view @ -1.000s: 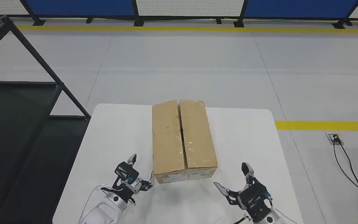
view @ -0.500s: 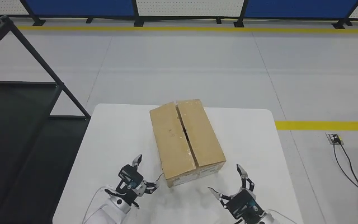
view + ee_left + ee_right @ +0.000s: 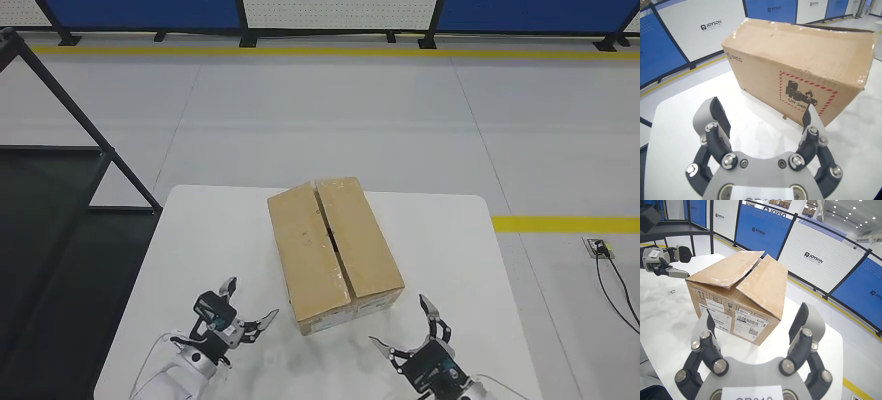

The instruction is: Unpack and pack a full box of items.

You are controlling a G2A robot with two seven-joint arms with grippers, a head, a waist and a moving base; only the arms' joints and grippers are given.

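Observation:
A brown cardboard box lies at an angle in the middle of the white table. Its two top flaps are down, with a narrow gap along the seam. Shipping labels cover its near end, and a red-bordered hazard mark is on its long side. My left gripper is open, just off the box's near left corner and not touching it; the wrist view shows nothing between its fingers. My right gripper is open near the box's near right corner, facing the labelled end.
A black metal frame stands left of the table. Blue and white partition panels line the back of the room. The table's front edge lies just behind both grippers. My left gripper is seen beside the box's near left corner.
The box has turned, its near end swinging to the right. My left gripper has since drawn back left from the box corner. My right gripper shifted slightly left and toward the table's front edge.

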